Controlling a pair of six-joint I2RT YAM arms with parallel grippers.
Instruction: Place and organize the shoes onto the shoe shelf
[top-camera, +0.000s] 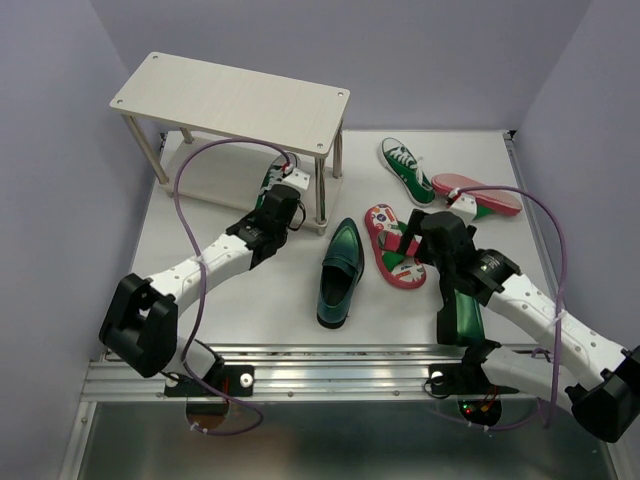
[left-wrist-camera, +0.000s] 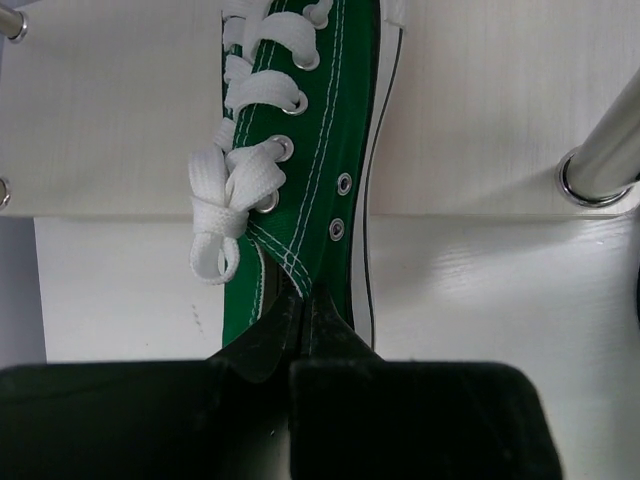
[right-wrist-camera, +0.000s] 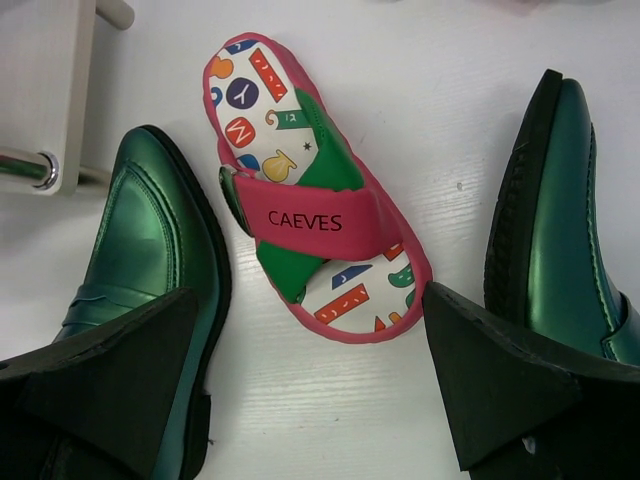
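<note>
My left gripper (top-camera: 288, 192) (left-wrist-camera: 301, 312) is shut on the heel collar of a green canvas sneaker (top-camera: 274, 174) (left-wrist-camera: 312, 140). That sneaker's laced front lies over the lower board (left-wrist-camera: 110, 110) of the shoe shelf (top-camera: 232, 100), and its heel end reaches past the board's front edge. Open, my right gripper (top-camera: 414, 240) (right-wrist-camera: 310, 300) hovers over the toe end of a red flip-flop (top-camera: 393, 247) (right-wrist-camera: 300, 190) without touching it. Glossy green loafers lie on both sides of it: one on the left (top-camera: 339, 270) (right-wrist-camera: 140, 250), one on the right (top-camera: 458, 315) (right-wrist-camera: 560, 230).
A second green sneaker (top-camera: 405, 170) and a second flip-flop (top-camera: 478, 193) lie at the back right of the table. One of the shelf's silver legs (left-wrist-camera: 600, 170) (right-wrist-camera: 28, 168) stands close to the left gripper. A purple cable (top-camera: 182, 205) loops over the left arm.
</note>
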